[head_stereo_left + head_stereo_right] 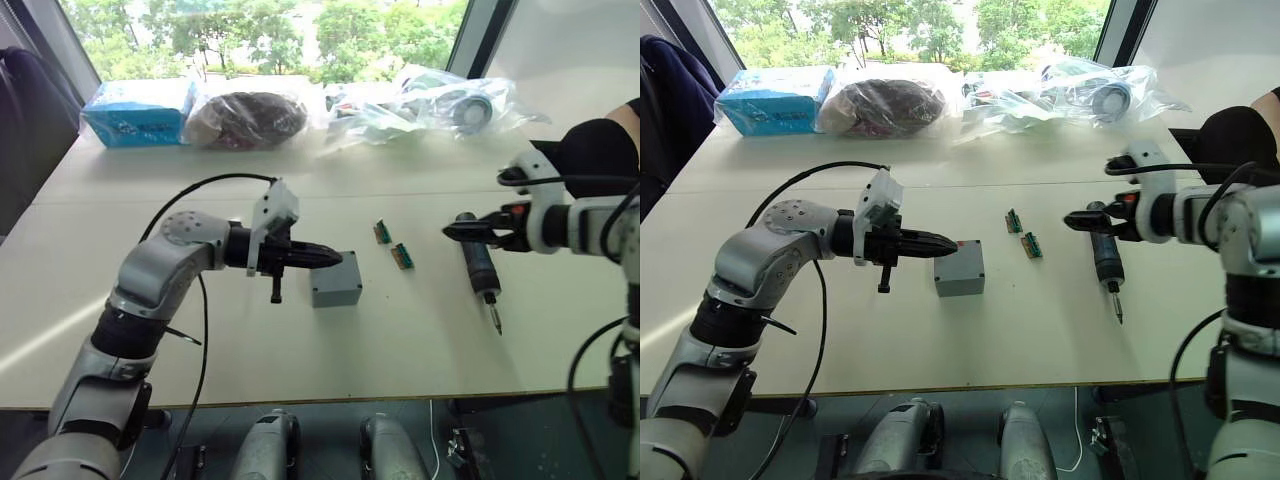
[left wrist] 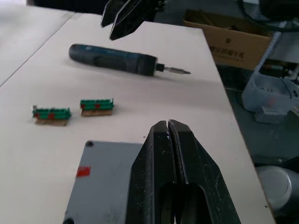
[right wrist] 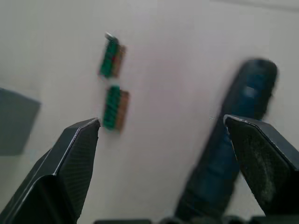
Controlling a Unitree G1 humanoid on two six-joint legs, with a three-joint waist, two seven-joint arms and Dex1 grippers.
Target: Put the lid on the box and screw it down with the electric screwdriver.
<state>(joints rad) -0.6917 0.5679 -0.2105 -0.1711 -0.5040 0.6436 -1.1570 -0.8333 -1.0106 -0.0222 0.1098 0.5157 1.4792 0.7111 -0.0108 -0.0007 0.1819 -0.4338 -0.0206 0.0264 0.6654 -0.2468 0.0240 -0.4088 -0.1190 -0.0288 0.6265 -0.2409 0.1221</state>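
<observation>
Left eye view: closed left claw point(image 1: 335, 258) hovers over the lidded box point(image 1: 335, 283). Open right claw point(image 1: 450, 231) hangs above the electric screwdriver point(image 1: 478, 268) lying on the counter point(image 1: 150, 220); probably smooth, rigid, best gripped mid-barrel.

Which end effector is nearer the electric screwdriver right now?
Right. The right end effector hovers open over the electric screwdriver at its rear end; the left end effector is shut, over the box.
</observation>
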